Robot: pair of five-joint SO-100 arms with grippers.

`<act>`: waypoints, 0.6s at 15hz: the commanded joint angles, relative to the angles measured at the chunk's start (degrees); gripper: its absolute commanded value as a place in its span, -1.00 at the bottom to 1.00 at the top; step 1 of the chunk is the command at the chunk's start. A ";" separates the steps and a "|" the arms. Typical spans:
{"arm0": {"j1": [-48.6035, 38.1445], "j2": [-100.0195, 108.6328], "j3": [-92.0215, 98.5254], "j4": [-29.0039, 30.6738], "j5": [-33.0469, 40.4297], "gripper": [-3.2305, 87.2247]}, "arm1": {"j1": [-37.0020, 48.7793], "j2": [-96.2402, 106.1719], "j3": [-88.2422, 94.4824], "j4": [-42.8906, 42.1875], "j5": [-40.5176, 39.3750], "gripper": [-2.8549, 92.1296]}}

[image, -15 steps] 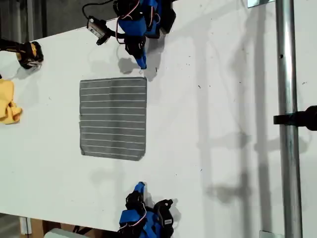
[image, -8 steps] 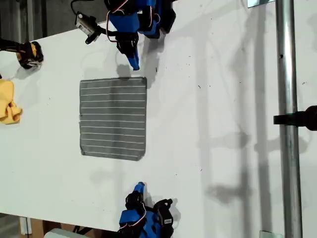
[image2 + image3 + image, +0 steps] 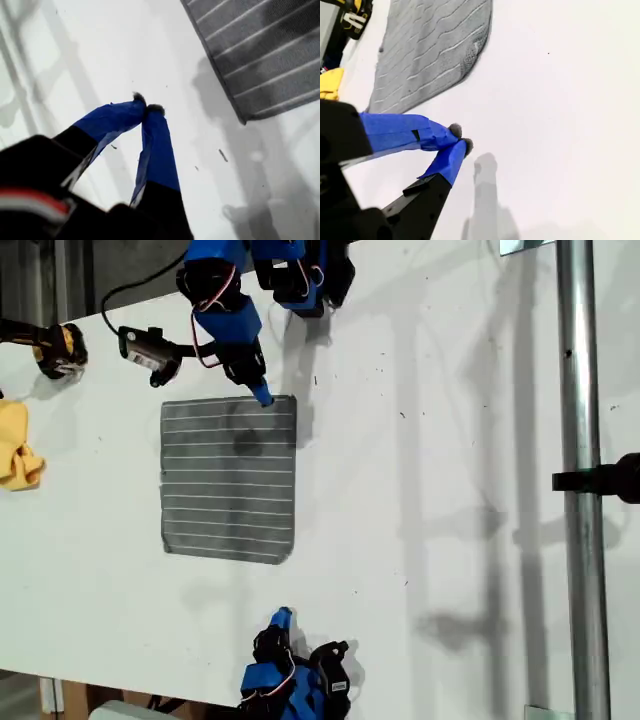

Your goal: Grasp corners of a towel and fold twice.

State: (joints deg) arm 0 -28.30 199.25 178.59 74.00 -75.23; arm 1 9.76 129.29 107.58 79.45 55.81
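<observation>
The grey towel with thin white stripes lies flat on the white table. My first gripper comes in from the exterior view's top and hangs at the towel's top edge, a little left of its top right corner. In the first wrist view its blue fingers meet at the tips with nothing between them, over bare table beside the towel and a corner. My second gripper is shut and empty near the exterior view's bottom edge, apart from the towel; its fingertips touch.
A yellow cloth lies at the exterior view's left edge, with a yellow and black object above it. A metal pole with a black clamp runs down the exterior view's right side.
My first arm has swung toward the exterior view's left and reached down, bringing its shut gripper from above the towel's top right corner onto the top edge. The second arm has not moved.
</observation>
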 commanded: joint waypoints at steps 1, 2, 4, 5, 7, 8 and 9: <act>-0.70 0.09 0.00 0.35 -0.70 -0.97 | 0.70 -6.24 -10.90 3.43 -9.67 -0.94; -0.70 0.09 0.00 0.35 -0.70 -0.97 | 1.93 -7.38 -12.13 4.92 -13.18 -0.94; -0.62 0.09 0.00 0.35 -0.70 -0.97 | 4.48 -7.91 -12.13 7.03 -19.51 -0.94; -0.53 0.09 0.00 0.35 -0.70 -0.97 | 5.62 -9.05 -12.22 8.96 -22.32 -0.94; -0.53 0.09 0.00 0.35 -0.70 -0.97 | 7.47 -10.81 -12.13 11.07 -26.63 -0.94; -0.53 0.09 0.00 0.35 -0.70 -0.97 | 8.00 -11.60 -11.95 11.25 -28.39 -0.94; -0.53 0.09 0.00 0.35 -0.70 -0.97 | 8.35 -13.01 -12.30 11.95 -29.62 -0.94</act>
State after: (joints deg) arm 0 -28.30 199.25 178.59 74.00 -75.23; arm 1 17.40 116.72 99.05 91.05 28.12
